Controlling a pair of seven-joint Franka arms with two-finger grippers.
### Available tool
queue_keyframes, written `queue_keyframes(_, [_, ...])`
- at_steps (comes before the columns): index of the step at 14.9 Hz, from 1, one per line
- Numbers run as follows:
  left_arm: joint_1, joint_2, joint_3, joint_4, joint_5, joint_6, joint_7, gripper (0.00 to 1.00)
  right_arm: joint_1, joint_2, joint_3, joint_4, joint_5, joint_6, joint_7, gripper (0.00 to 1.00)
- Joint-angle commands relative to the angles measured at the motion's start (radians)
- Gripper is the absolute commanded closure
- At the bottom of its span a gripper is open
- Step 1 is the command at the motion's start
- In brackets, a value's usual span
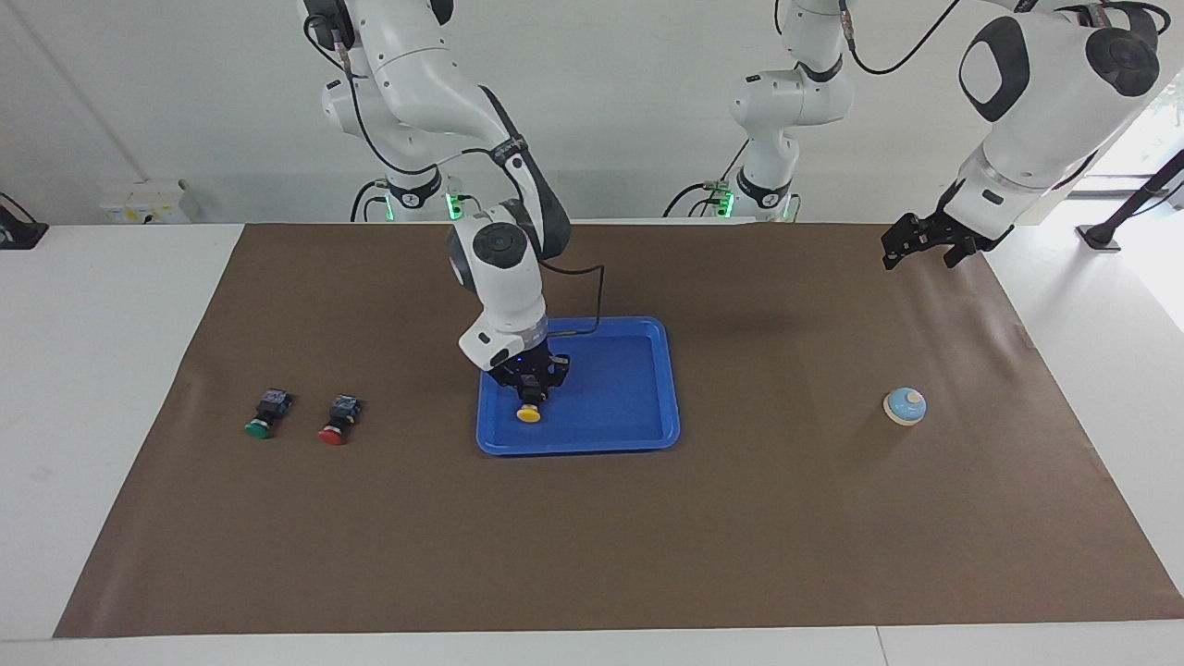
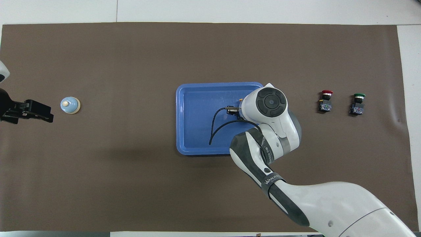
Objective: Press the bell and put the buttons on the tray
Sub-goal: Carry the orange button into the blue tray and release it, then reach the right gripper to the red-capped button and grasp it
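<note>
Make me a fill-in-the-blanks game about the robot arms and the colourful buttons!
1. The right pincer is over the blue tray with the ____ button.
2. The red button lies on the brown mat beside the ____ button.
3. The left arm waits, its pincer up above the mat, not touching the light-blue ____.

Missing words: yellow; green; bell

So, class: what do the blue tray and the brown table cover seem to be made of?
The tray: probably moulded plastic, judging by its uniform bright blue, rounded corners and slight sheen. The table cover: likely vinyl or faux leather, since it lies flat with faint creases and a soft sheen.
</note>
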Motion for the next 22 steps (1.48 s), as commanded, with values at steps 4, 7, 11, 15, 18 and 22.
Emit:
queue_keyframes(4, [-0.004,-0.016,0.008,-0.014,-0.014,0.011,-0.006,0.00,-0.112,-0.048,0.000,0.225,0.012,-0.370,-0.025,0.00])
queue_keyframes(7, [-0.004,-0.016,0.008,-0.014,-0.014,0.011,-0.006,0.00,-0.223,-0.080,-0.006,0.241,-0.005,-0.416,-0.235,0.00])
queue_keyframes(11, [-0.004,-0.016,0.008,-0.014,-0.014,0.011,-0.006,0.00,-0.387,-0.088,-0.006,0.201,-0.007,-0.380,-0.435,0.00])
queue_keyframes(15, [-0.004,-0.016,0.008,-0.014,-0.014,0.011,-0.006,0.00,-0.493,-0.132,-0.006,0.004,-0.007,-0.158,-0.530,0.00])
queue_keyframes(18, [-0.004,-0.016,0.008,-0.014,-0.014,0.011,-0.006,0.00,-0.501,-0.132,-0.005,-0.087,-0.005,-0.035,-0.532,0.00])
queue_keyframes(22, [-0.004,-0.016,0.008,-0.014,-0.014,0.011,-0.006,0.00,-0.508,-0.120,-0.005,-0.188,-0.002,0.099,-0.550,0.00])
